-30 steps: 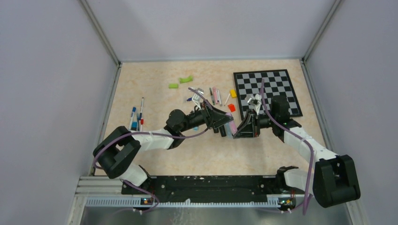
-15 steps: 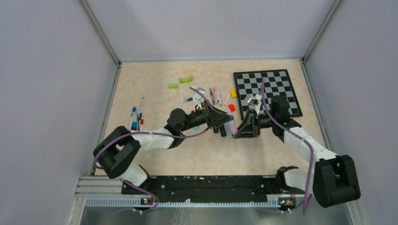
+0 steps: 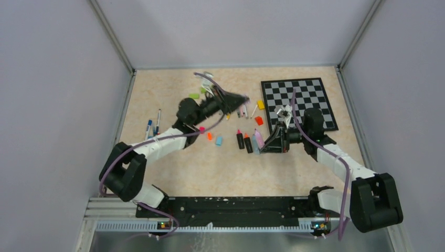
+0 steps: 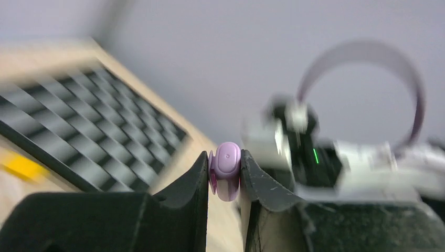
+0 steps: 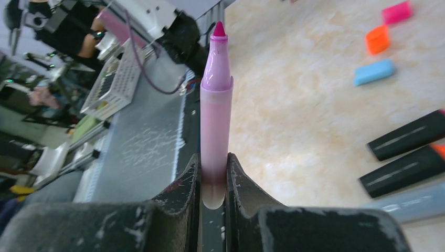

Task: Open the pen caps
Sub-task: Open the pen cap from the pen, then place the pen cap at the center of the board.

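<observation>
My left gripper [image 4: 224, 160] is shut on a small purple pen cap [image 4: 226, 169], pinched between both fingers and lifted off the table. From above, that left gripper [image 3: 243, 98] hangs over the loose pens near the back. My right gripper [image 5: 213, 176] is shut on the butt end of a pink pen [image 5: 215, 105] whose tip is bare. In the top view the right gripper [image 3: 264, 145] holds this pink pen [image 3: 260, 137] well above the table, beside two black pens [image 3: 244, 142] and a light blue pen [image 3: 254, 142]. Pink [image 3: 201, 128], orange [image 3: 209, 136] and blue [image 3: 219, 140] caps lie loose.
A chessboard mat [image 3: 299, 100] lies at the back right, with a yellow block [image 3: 261, 104] and an orange block [image 3: 258, 120] at its left edge. Green pieces [image 3: 194, 96] sit further back. Thin pens [image 3: 152, 126] lie near the left wall.
My left gripper closed on the purple cap, came away from the pink pen and swung back and left, rising. The right gripper kept its hold on the pen, which now shows a bare tip.
</observation>
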Tool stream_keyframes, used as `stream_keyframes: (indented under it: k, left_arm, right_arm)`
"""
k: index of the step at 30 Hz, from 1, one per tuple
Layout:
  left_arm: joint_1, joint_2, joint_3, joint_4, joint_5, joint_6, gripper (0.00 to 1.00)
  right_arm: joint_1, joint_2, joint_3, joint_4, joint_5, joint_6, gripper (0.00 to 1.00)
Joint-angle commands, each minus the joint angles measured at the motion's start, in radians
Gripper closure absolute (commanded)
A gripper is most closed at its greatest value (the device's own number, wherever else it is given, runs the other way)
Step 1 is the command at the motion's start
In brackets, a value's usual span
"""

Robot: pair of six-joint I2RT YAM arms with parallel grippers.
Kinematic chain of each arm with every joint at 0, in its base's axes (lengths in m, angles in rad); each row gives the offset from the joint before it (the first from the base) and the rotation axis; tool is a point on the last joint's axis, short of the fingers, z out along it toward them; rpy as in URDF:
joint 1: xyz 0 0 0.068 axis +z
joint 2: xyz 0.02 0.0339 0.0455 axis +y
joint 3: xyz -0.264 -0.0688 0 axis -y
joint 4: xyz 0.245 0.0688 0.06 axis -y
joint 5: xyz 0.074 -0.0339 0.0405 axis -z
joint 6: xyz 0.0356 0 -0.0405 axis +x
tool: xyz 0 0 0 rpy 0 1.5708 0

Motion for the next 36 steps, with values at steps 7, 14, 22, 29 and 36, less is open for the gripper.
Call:
stream_keyframes:
  k: [7, 14, 22, 29, 36]
  left_arm:
    - [0.233, -0.162, 0.143, 0.121, -0.206, 0.005, 1.0]
    - [0.243, -0.333, 0.041, -0.255, -0.059, 0.108, 1.0]
    - [0.231, -0.512, -0.157, -0.649, -0.044, 0.13, 1.0]
    - [0.121, -0.499, -0.254, -0.704, -0.152, 0.129, 1.0]
    - [-0.02, -0.319, -0.169, -0.8, -0.311, 0.207, 0.97]
  right_arm:
    - [0.006, -0.05, -0.04, -0.112, -0.023, -0.072, 1.0]
    - [-0.047, -0.107, -0.034, -0.316, 0.427, -0.233, 1.0]
    - [-0.047, -0.003, -0.06, -0.26, 0.533, -0.088, 1.0]
    - [-0.047, 0.135, -0.038, -0.26, 0.551, -0.036, 1.0]
    - [-0.047, 0.234, -0.027, -0.26, 0.55, -0.023, 1.0]
